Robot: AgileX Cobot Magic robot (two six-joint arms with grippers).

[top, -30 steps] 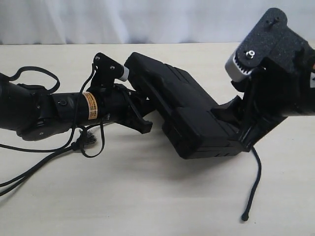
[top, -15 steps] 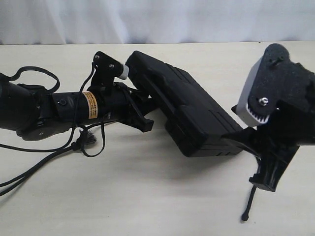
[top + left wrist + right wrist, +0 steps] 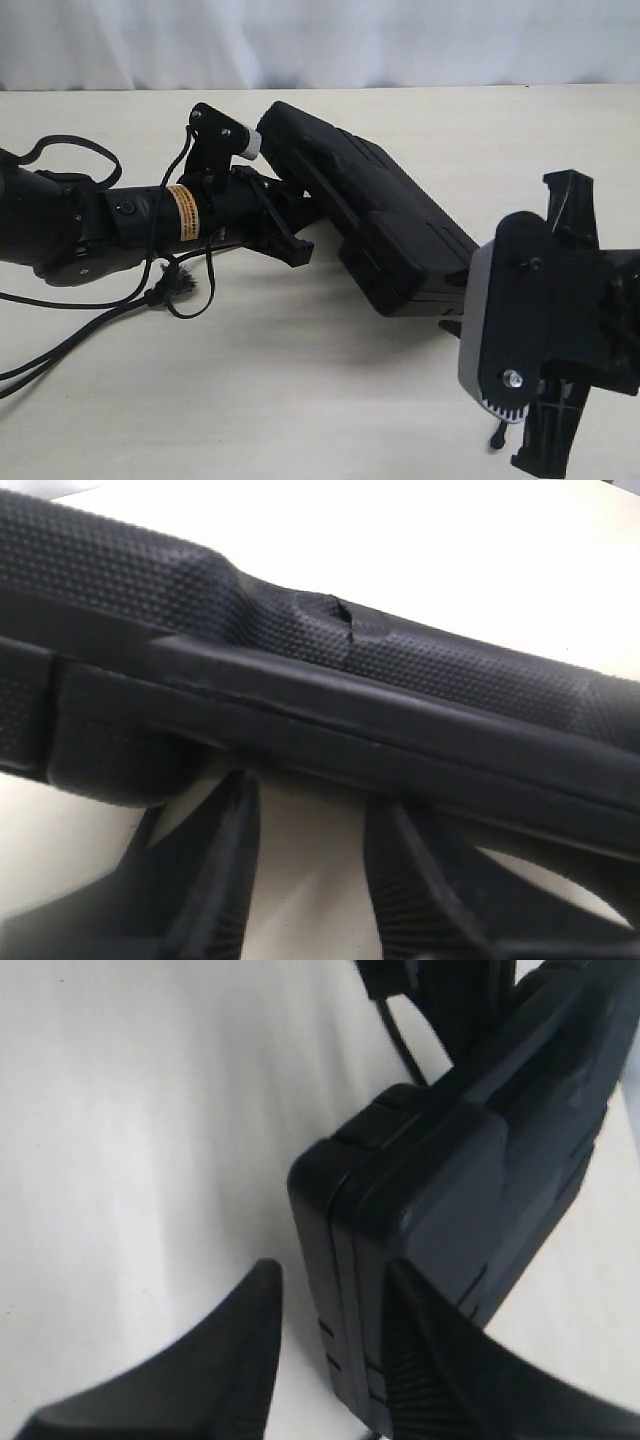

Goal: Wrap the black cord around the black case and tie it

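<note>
Right gripper hangs with its jaws wide apart, gripping nothing, just beside one end of the black case. Left gripper meets the case's other end with its fingers parted; whether it holds the case cannot be told. The black cord lies on the table near the left gripper.

black case: spans the whole frame on a slant; matte black, pebbled texture
case outline: shallow dip mid-length, with a small dark nick in it
seam: thin line running the case's length, smoother band beside it
left gripper: jaws apart, only bare table in the gap
fingers: two, dark, one with a ribbed inner face; tips reach the case's near edge, contact unclear
table: pale, plain; seen beyond the case and between the fingers
sharpness: soft on the fingers, crisper on the case texture
</note>
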